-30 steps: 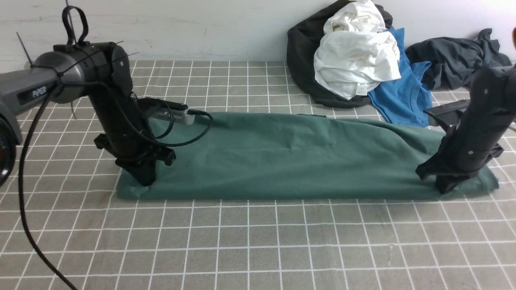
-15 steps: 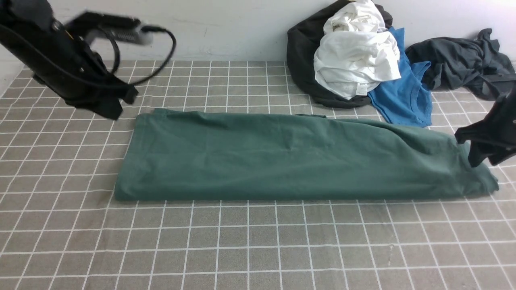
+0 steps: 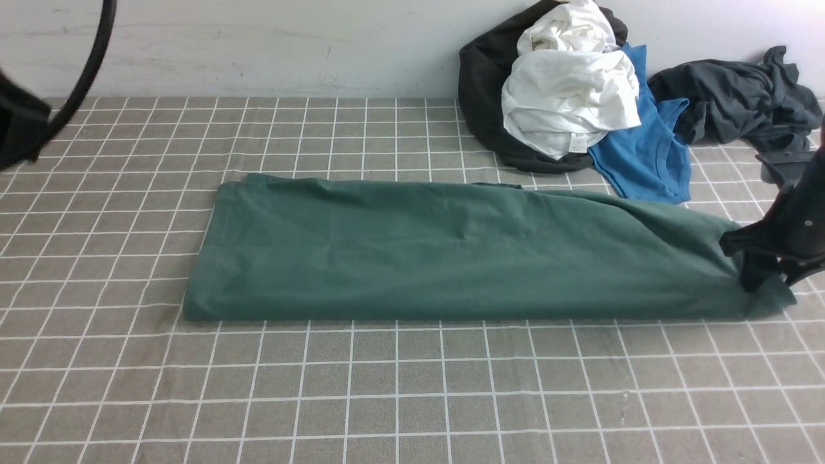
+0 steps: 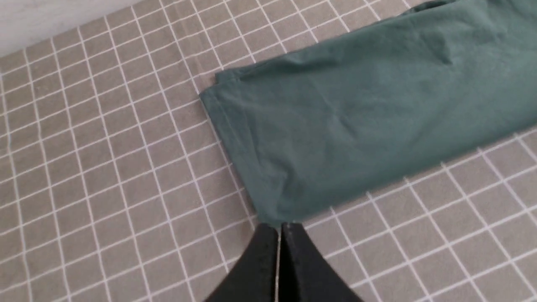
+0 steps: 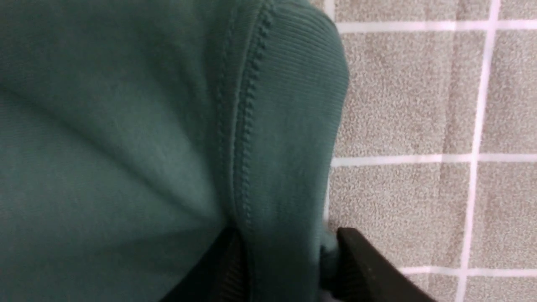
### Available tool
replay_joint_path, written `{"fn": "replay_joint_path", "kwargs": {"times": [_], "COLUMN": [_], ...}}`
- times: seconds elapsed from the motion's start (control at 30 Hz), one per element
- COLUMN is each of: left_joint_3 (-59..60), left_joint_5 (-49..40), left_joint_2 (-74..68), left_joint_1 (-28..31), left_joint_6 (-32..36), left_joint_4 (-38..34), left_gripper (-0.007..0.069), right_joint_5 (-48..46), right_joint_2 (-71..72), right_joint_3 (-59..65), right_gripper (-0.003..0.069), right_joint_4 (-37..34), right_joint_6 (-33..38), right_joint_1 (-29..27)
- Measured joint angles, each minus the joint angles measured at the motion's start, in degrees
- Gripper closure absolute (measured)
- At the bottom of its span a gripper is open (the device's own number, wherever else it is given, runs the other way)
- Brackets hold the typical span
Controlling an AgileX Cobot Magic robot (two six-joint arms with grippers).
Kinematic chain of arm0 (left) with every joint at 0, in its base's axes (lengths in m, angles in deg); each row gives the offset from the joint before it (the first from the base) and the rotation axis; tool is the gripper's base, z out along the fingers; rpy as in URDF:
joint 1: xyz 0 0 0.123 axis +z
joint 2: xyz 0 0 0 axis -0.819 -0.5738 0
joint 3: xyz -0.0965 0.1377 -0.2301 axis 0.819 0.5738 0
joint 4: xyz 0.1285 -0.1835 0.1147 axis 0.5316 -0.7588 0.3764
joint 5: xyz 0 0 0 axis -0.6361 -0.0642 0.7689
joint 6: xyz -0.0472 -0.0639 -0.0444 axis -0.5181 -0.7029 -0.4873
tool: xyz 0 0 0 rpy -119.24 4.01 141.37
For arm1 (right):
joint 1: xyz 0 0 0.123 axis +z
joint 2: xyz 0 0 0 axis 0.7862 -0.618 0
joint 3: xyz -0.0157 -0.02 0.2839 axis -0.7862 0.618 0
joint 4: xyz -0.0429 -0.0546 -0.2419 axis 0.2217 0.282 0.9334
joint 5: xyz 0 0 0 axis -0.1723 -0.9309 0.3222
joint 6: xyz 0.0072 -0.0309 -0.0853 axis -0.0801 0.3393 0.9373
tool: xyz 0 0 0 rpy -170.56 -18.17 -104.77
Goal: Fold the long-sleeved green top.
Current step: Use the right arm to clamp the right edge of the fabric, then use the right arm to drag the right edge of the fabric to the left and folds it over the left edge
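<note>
DESK: Where is the garment?

PHOTOGRAPHER: The dark forest-green cotton long-sleeved top [image 3: 451,251] lies folded into a long flat band across the middle of the grey-brown checked tabletop [image 3: 387,393]. It runs left to right.

DESK: And the right pincer?

PHOTOGRAPHER: The black right pincer [image 3: 764,287] is down on the band's right end, at the near corner. Seen from the wrist, its two fingers [image 5: 369,268] stand partly apart on either side of the ribbed, stitched edge, with cloth filling the gap. Whether they squeeze it I cannot tell.

DESK: The left?

PHOTOGRAPHER: The left pincer [image 4: 279,230] is pressed together and empty. It is raised above the tabletop, its tips pointing at the band's near left corner without touching it.

DESK: Anything else?

PHOTOGRAPHER: A heap of white, black and bright blue clothes [image 3: 567,96] sits by the far wall, just behind the band's right part.
</note>
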Motion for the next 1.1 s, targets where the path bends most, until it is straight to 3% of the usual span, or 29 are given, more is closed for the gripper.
{"fn": "replay_joint_path", "kwargs": {"times": [0.1,0.3,0.37,0.47,0.67,0.9,1.1], "left_joint_3": [9.36,25.81,28.85,34.97,36.29,36.4,36.59], "left_joint_5": [-0.12,1.48,2.99,11.5,18.67,18.69,18.76], "left_joint_2": [5.61,8.43,8.24,8.18,8.18,8.18,8.18], "left_joint_1": [0.0,0.0,0.0,0.0,0.0,0.0,0.0], "left_joint_6": [-3.94,-11.37,-11.79,-12.11,-12.25,-10.23,-9.65], "left_joint_4": [4.29,6.55,6.61,5.82,-0.2,-5.24,-5.79], "left_gripper": [0.0631,0.0631,0.0631,0.0631,0.0631,0.0631,0.0631], "right_joint_5": [-2.94,-8.91,-9.49,-9.96,-8.5,6.91,11.38], "right_joint_2": [1.61,10.03,11.9,18.05,20.46,13.07,3.57], "right_joint_3": [-1.77,-6.74,-7.33,-7.83,-8.16,-8.46,-14.81], "right_gripper": [0.0608,0.0618,0.0618,0.0618,0.0618,0.0618,0.0618], "right_joint_4": [2.17,4.09,2.36,-6.39,-18.72,-29.68,-32.5], "right_joint_6": [0.27,-3.38,-3.8,-2.38,0.37,3.14,4.83], "right_joint_1": [-1.15,-5.37,-5.61,-3.05,12.16,31.37,40.13]}}
